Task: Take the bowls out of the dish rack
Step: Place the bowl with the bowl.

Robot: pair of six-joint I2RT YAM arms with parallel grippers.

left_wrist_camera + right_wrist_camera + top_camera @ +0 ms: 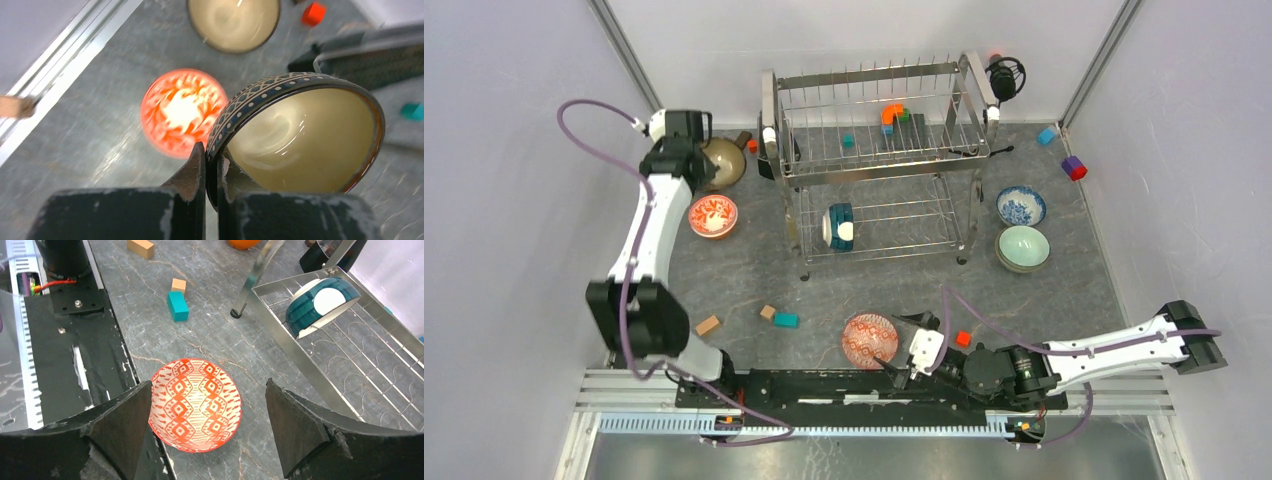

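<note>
The steel dish rack (879, 150) stands at the back; on its lower tier a teal-and-white bowl (838, 226) (320, 305) rests on edge. My left gripper (212, 152) (686, 150) is shut on the rim of a cream-lined bowl with a dark dotted outside (305, 140), held in the air behind an orange bowl (182, 112) (713, 215). A brown-gold bowl (722, 162) (233, 22) sits beside them. My right gripper (207, 385) (902, 355) is open, its fingers in the air to the right of a red-and-white patterned bowl (195, 405) (870, 339) on the table. Blue-and-white (1021, 206) and pale green (1022, 248) bowls sit to the right.
Small blocks lie about: teal (177, 306), wooden (178, 285), red (964, 338), blue (1047, 135), purple (1074, 167), and some on the rack's upper tier (892, 112). A black object is at the rack's right end. The black base plate (60, 355) borders the patterned bowl.
</note>
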